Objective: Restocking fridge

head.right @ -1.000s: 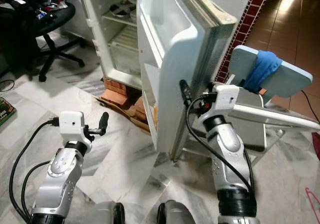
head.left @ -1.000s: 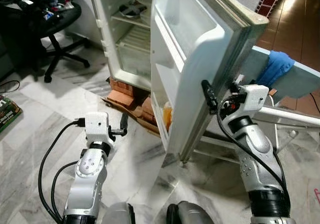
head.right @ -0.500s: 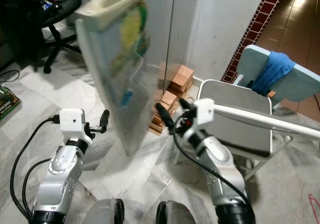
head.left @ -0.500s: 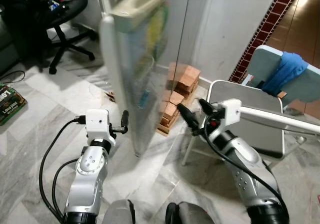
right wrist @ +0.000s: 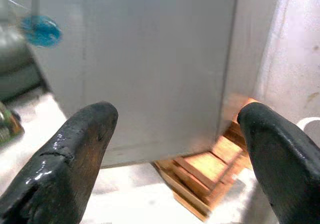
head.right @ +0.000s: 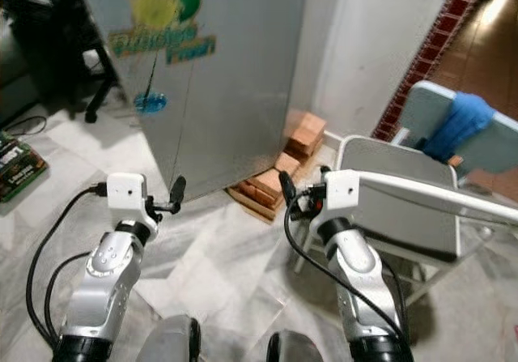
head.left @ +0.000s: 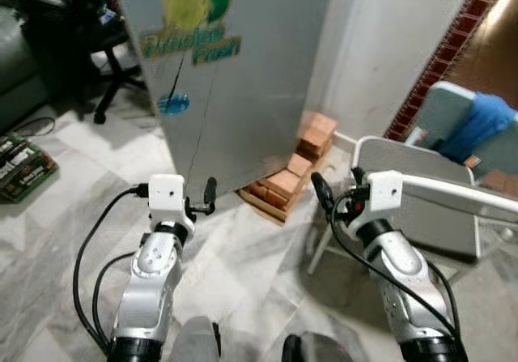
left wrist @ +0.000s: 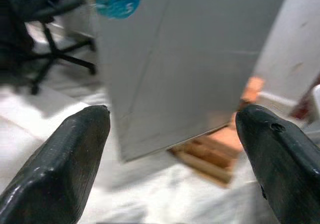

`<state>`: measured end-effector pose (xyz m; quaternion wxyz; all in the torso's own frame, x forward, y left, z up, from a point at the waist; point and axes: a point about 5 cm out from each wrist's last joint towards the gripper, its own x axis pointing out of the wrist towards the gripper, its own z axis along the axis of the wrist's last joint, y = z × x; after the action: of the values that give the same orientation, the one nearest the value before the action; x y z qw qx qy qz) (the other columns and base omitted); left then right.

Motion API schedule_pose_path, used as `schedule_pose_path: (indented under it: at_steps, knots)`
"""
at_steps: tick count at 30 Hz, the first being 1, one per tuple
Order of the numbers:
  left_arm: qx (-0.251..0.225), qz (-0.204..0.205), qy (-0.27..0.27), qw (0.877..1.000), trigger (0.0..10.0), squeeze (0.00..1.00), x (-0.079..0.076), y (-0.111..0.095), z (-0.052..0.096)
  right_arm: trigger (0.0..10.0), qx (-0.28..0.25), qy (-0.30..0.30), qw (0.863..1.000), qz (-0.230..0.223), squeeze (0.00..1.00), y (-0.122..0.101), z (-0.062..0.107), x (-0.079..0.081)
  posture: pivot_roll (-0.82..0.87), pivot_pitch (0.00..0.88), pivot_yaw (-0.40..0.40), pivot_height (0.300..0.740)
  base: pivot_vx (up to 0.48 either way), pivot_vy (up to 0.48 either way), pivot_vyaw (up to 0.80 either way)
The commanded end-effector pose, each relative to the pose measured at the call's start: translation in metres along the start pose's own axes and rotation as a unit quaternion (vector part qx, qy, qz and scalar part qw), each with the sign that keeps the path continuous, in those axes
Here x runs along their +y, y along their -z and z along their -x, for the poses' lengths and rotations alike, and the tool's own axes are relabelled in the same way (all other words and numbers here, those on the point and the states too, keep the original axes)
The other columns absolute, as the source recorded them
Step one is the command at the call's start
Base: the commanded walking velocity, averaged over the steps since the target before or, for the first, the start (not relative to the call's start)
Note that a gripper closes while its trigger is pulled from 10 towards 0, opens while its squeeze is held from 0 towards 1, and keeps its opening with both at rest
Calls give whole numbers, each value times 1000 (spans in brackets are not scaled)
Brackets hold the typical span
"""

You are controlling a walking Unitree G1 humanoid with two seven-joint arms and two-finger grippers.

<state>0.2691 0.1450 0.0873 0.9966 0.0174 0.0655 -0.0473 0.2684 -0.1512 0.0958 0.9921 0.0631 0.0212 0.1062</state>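
Tall grey metal fridge (head.left: 235, 78) with yellow-green door lettering, raised on orange bricks (head.left: 293, 176): door still ajar, restocking apparently finished; left pincer (left wrist: 172, 149) and right pincer (right wrist: 175, 154) both spread apart, empty, just before it.

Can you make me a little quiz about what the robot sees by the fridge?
1. True or false: the fridge door is shut.
2. What is stacked under the fridge? A) books B) bricks C) boxes
3. What colour is the cloth draped over the chair?

Key: 1. False: it is still ajar, though the door's front faces the robot and no shelves show. 2. B: reddish bricks lie at its base. 3. Blue. Bonus: the left end effector and right end effector are both open and empty.
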Motion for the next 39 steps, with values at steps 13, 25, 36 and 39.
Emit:
schedule_pose_path:
  at_steps: [13, 25, 36, 39]
  knots:
    - [-7, -11, 1, 1000, 10000, 0, -6, -6, 2, 10000, 16, -163, 967, -196, 0, -7, 18, 42, 28, 151, 2, 740, 0, 480, 0]
    - [-6, -16, 5, 1000, 10000, 0, -7, -2, 4, 10000, 7, -238, 941, -242, 0, -24, 14, 53, 28, 136, -4, 740, 0, 253, 0]
    - [-10, -15, 7, 1000, 10000, 0, -12, -2, 3, 10000, -15, -305, 910, -282, 0, -48, 4, 66, 36, 127, -16, 740, 0, 0, 0]
    - [-9, -14, 7, 1000, 10000, 0, -13, -1, 4, 10000, -13, -300, 913, -278, 0, -47, 2, 63, 35, 127, -17, 740, 0, 0, 0]
